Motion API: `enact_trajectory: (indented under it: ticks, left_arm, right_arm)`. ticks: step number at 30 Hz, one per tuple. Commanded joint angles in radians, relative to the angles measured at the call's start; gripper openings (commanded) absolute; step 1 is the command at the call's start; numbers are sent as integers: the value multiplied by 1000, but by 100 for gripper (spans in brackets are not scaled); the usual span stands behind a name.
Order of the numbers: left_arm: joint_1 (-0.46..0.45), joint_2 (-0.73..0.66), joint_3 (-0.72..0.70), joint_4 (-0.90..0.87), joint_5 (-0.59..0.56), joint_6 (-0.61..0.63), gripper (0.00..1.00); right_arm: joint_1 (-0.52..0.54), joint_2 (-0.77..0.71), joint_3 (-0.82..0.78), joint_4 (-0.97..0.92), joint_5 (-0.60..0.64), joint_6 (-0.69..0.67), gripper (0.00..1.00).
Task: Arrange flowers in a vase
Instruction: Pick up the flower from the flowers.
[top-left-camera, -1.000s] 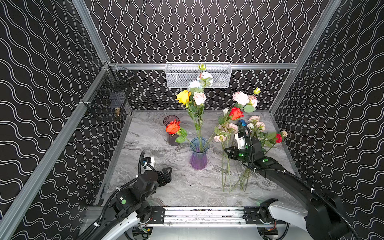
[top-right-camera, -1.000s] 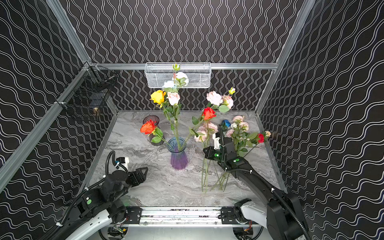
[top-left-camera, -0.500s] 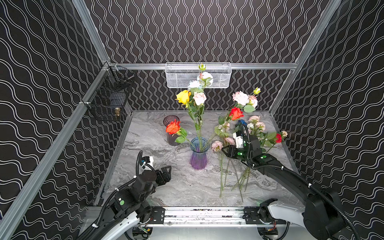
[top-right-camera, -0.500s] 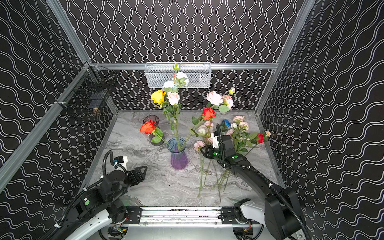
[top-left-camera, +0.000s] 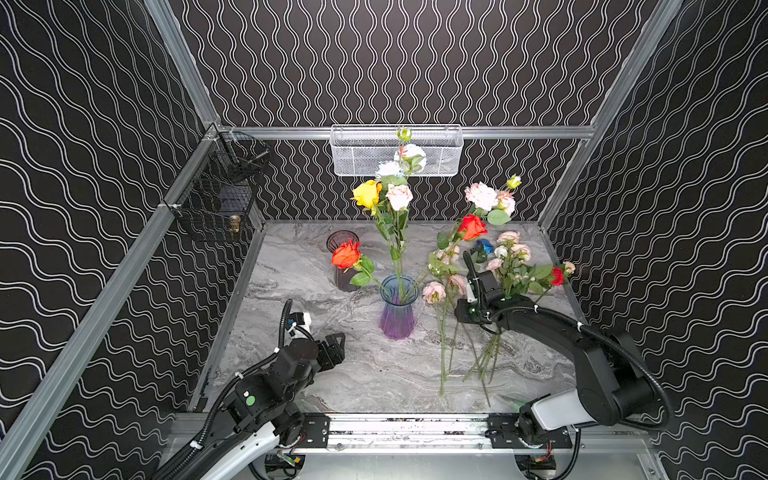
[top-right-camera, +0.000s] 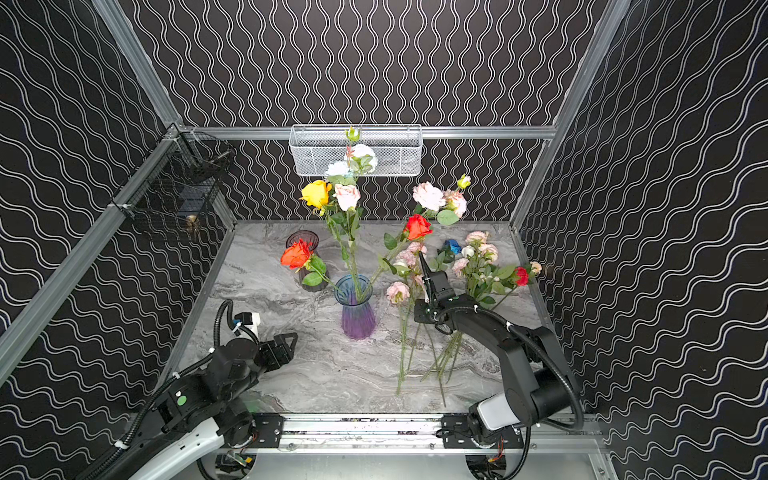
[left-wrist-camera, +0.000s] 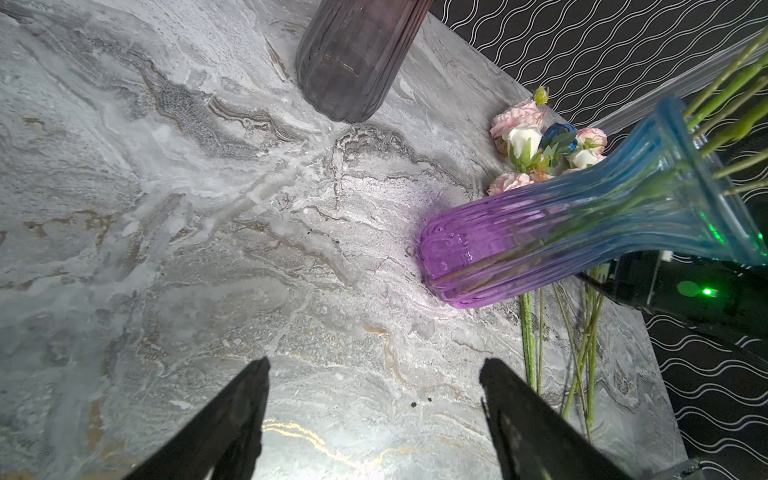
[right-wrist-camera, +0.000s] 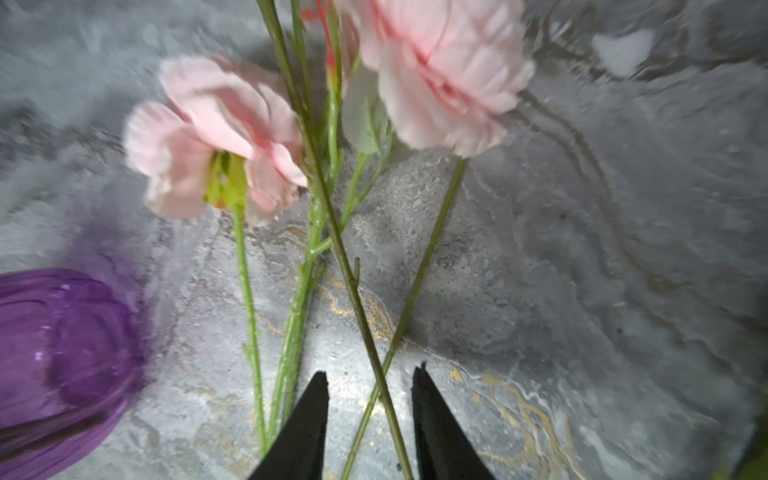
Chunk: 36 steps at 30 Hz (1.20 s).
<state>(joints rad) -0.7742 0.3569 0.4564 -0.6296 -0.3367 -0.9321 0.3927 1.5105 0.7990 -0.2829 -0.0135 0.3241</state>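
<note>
A blue-to-purple glass vase (top-left-camera: 397, 307) (top-right-camera: 355, 309) (left-wrist-camera: 540, 232) stands mid-table, holding flowers (top-left-camera: 392, 195) with yellow, pink, white and orange-red blooms. To its right a pale pink spray (top-left-camera: 434, 292) (right-wrist-camera: 216, 137) lies with its stems on the table. My right gripper (top-left-camera: 456, 318) (right-wrist-camera: 370, 374) is low over those stems, open, with two thin stems crossing in the gap and neither finger pressing them. A heap of loose flowers (top-left-camera: 515, 270) lies behind it. My left gripper (top-left-camera: 337, 340) (left-wrist-camera: 374, 361) is open and empty, well above bare table left of the vase.
A dark smoky glass vase (top-left-camera: 341, 245) (left-wrist-camera: 353, 54) stands behind the orange-red rose. A white wire basket (top-left-camera: 395, 151) hangs on the back wall. On the left rail hangs a black wire basket (top-left-camera: 220, 195). Patterned walls enclose the marble table (top-left-camera: 374, 374).
My right gripper was shut on the pink spray and held it up. It has opened, and the spray has sunk onto the table with its blooms lower. The left arm has barely moved.
</note>
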Motion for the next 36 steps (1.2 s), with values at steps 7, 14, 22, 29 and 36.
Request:
enact_trajectory:
  ticks: [7, 14, 22, 29, 36]
  left_arm:
    - [1, -51, -1, -17, -27, 8, 84]
    - [1, -65, 2, -21, -44, 17, 84]
    - [1, -28, 24, -11, -37, 27, 84]
    - [0, -26, 44, -7, -49, 36, 84]
    - [1, -58, 90, -10, -98, 57, 84]
  right_arm:
    - [1, 75, 40, 21, -8, -27, 16]
    - [2, -11, 31, 13, -1, -28, 1]
    - [2, -146, -20, 71, -90, 24, 0]
    - [-1, -381, -130, 108, 26, 95, 0]
    - [-6, -666, -171, 123, 227, 127, 0]
